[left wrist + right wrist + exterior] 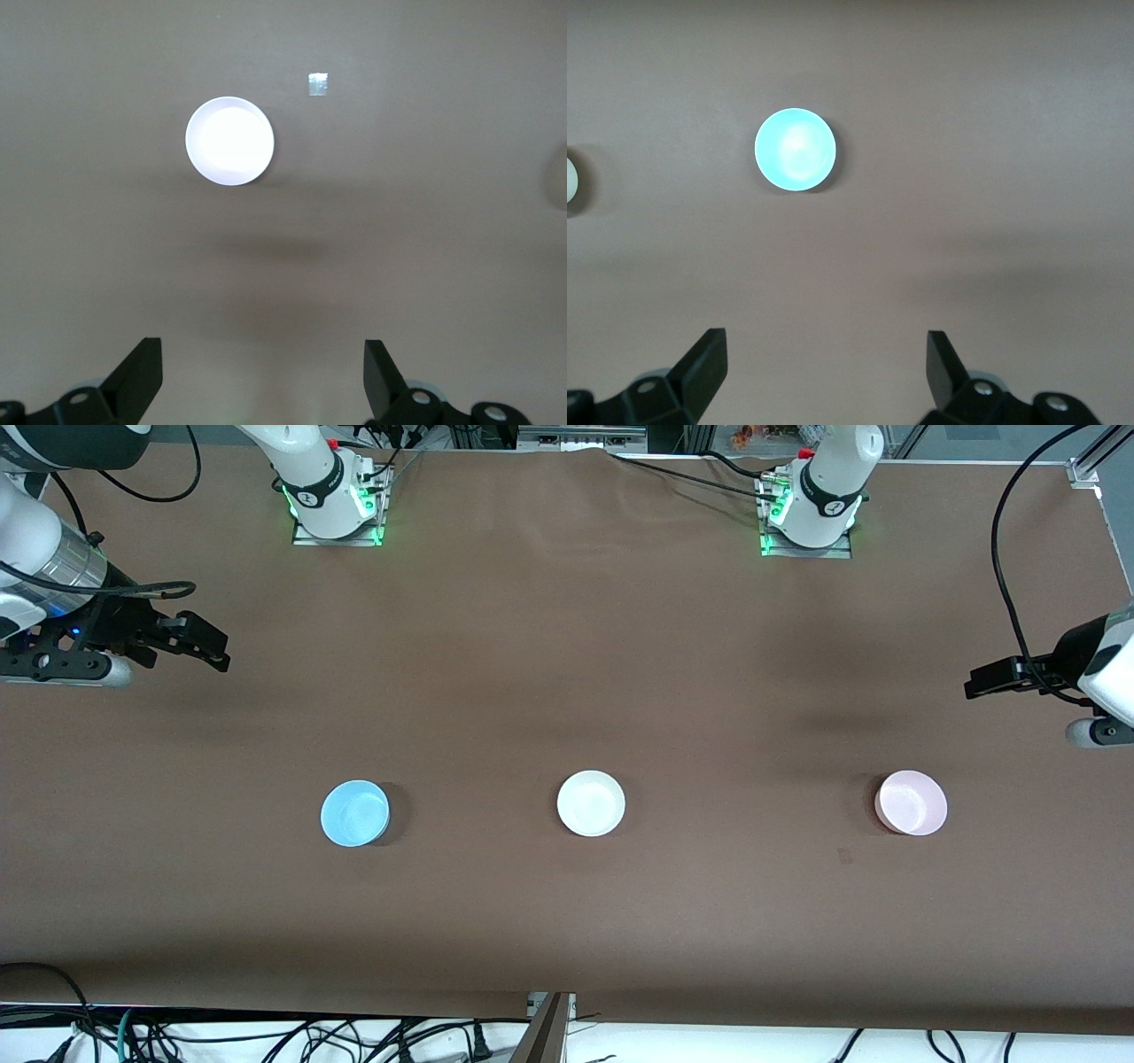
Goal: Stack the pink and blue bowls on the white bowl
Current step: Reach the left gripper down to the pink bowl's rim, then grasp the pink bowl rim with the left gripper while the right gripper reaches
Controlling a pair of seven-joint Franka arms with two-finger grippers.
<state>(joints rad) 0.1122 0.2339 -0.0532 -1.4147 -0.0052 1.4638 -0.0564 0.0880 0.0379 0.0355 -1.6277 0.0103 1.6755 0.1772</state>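
Brown worktop (567,646): blue bowl (354,813) nine o'clock of white bowl (591,803), pink bowl (911,803) three o'clock; light, slippery plastic, best pinched at the rim. Left gripper (263,376) and right gripper (827,372) hover with fingers released.

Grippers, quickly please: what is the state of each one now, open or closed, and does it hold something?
Left gripper: open, holding nothing, up over the table near the pink bowl.
Right gripper: open, holding nothing, up near the blue bowl.
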